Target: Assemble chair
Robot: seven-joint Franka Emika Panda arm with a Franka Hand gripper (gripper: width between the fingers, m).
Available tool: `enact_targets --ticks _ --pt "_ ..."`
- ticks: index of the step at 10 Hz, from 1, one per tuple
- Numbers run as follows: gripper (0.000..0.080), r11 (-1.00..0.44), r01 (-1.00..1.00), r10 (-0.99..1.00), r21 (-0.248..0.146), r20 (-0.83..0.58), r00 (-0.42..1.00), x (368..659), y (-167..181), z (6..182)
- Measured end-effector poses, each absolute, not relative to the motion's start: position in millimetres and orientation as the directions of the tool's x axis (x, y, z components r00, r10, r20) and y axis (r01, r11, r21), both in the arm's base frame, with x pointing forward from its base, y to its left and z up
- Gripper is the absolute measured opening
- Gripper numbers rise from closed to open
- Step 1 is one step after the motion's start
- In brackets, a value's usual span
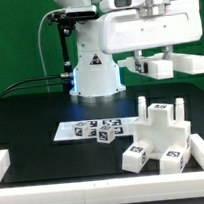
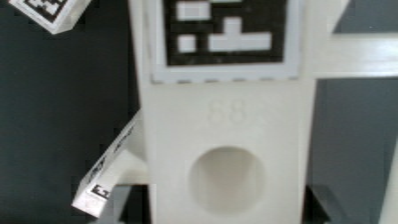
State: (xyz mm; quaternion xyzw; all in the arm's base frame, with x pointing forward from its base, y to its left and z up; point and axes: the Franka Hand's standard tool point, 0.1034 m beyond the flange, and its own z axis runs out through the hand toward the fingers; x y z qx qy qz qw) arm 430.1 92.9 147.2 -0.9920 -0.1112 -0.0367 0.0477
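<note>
**Chair.** The partly built chair (image 1: pixel 158 137) is seen standing on the black surface (image 1: pixel 33 136), toward the exterior view's right and on the near side. It reads as a blocky, stepped white structure with short posts rising from its top. Square tags are carried on its near faces. It is placed just beside the marker board (image 1: pixel 70 130), which lies flat toward the exterior view's left of it.

**End effector.** The end effector (image 1: pixel 169 64) is held high over the surface at the exterior view's right, above the chair and clear of it. Its fingers can be made out separately in the wrist view. They are clamped on a white piece.

**Wrist view.** The frame is largely filled by a white part (image 2: pixel 222 120), seen very close. A black-and-white tag (image 2: pixel 222 30) is fixed at one end and an oval recess (image 2: pixel 231 178) is sunk toward the other. A thinner tagged piece (image 2: pixel 111 168) is seen tilted beside it. Contact between the two cannot be confirmed.

**Surroundings.** The surface is bordered by a low white rail (image 1: pixel 98 198) on the near side. The arm's base (image 1: pixel 93 76) is mounted on the far side.
</note>
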Motion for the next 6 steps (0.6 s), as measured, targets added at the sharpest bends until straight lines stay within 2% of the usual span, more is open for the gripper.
enact_targets --ticks 1,3,4,6 --pt "0.0284 -0.973 0.189 0.178 -0.134 0.086 0.98 432 89 147.9" --pt "0.0284 -0.986 -0.069 -0.073 -0.151 0.022 0.997 448 86 152.9" --pt "0.0284 -0.976 -0.121 -0.12 -0.183 -0.017 0.993 453 87 151.4" --pt "0.0284 -0.975 -0.126 -0.124 -0.184 -0.02 0.992 453 86 150.2"
